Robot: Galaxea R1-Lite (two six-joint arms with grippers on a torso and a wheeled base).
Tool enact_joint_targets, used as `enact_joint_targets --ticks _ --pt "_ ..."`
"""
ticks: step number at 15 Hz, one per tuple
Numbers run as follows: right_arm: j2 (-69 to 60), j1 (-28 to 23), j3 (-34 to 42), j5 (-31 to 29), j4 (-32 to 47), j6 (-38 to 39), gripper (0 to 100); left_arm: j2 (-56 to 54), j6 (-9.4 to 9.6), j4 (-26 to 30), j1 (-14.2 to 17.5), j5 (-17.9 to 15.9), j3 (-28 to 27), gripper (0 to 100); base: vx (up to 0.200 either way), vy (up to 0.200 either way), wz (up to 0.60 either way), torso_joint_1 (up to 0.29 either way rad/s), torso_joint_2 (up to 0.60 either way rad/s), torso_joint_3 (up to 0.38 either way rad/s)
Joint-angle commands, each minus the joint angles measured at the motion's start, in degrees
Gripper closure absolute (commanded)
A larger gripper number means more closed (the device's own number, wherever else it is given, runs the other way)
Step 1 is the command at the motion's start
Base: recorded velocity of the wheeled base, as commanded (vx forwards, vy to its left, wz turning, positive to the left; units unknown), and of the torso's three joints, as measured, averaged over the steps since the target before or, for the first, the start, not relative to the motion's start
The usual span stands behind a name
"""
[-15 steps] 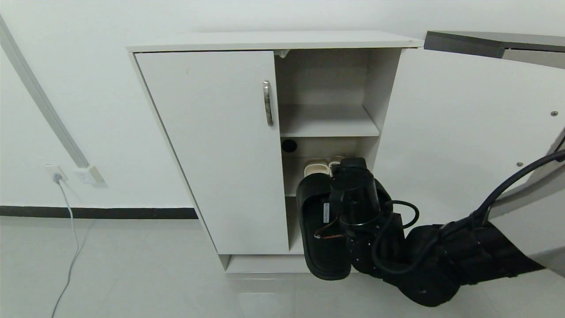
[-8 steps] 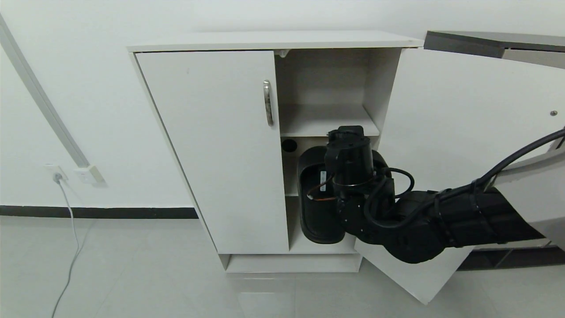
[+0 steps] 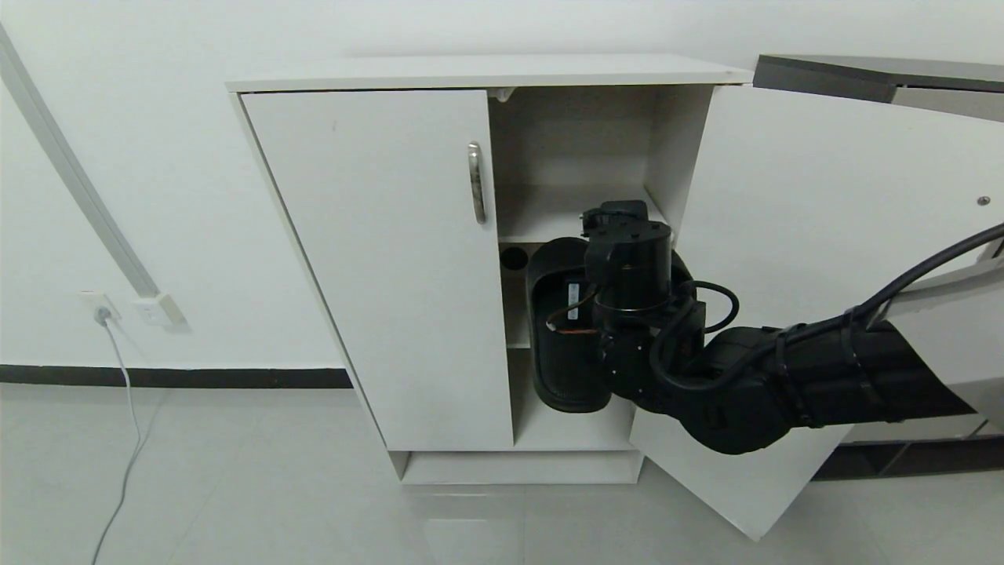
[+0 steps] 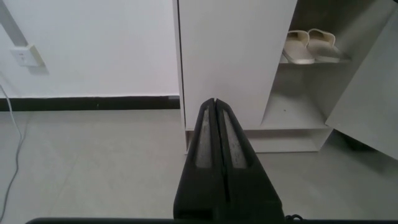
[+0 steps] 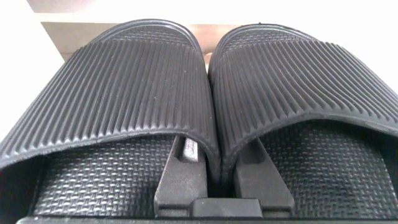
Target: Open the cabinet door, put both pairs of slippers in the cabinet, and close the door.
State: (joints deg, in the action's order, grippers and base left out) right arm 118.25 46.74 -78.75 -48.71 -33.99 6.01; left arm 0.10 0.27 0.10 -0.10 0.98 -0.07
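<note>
The white cabinet (image 3: pixel 486 72) has its left door (image 3: pixel 384 259) shut and its right door (image 3: pixel 823 259) swung wide. A pair of black slippers (image 3: pixel 558 337) hangs upright in the open right half, tops towards me, in front of the middle compartment. My right gripper (image 5: pixel 214 171) is shut on the two inner sides of the black slippers (image 5: pixel 143 81), side by side. A beige pair (image 4: pixel 311 46) lies on the lower shelf inside. My left gripper (image 4: pixel 214 109) is shut and empty, low over the floor in front of the cabinet.
A metal handle (image 3: pixel 475 183) sits on the shut door. The upper shelf (image 3: pixel 580 216) is bare. A wall socket with a cable (image 3: pixel 98 310) is at the left. A grey unit (image 3: pixel 878 78) stands behind the open door. Grey floor lies in front.
My right arm has lifted the black slippers from near the floor and carried them forward into the cabinet's open half, now hiding the beige pair in the head view.
</note>
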Motion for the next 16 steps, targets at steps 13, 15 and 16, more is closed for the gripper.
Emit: enact_joint_targets --ticks 13,15,16 --pt "-2.0 0.1 0.6 0.0 -0.1 -0.4 100 0.0 0.17 0.1 0.0 -0.2 0.0 100 0.185 0.0 0.0 0.003 0.0 0.003" --pt "-1.9 0.0 1.1 0.0 -0.3 -0.3 100 0.0 0.08 0.0 0.0 -0.1 0.0 100 0.1 0.0 0.0 0.001 0.0 0.001" --pt "-1.9 0.0 1.1 0.1 -0.3 -0.4 100 0.0 0.08 0.0 0.0 -0.1 0.0 100 0.0 0.0 0.0 0.0 0.0 0.0"
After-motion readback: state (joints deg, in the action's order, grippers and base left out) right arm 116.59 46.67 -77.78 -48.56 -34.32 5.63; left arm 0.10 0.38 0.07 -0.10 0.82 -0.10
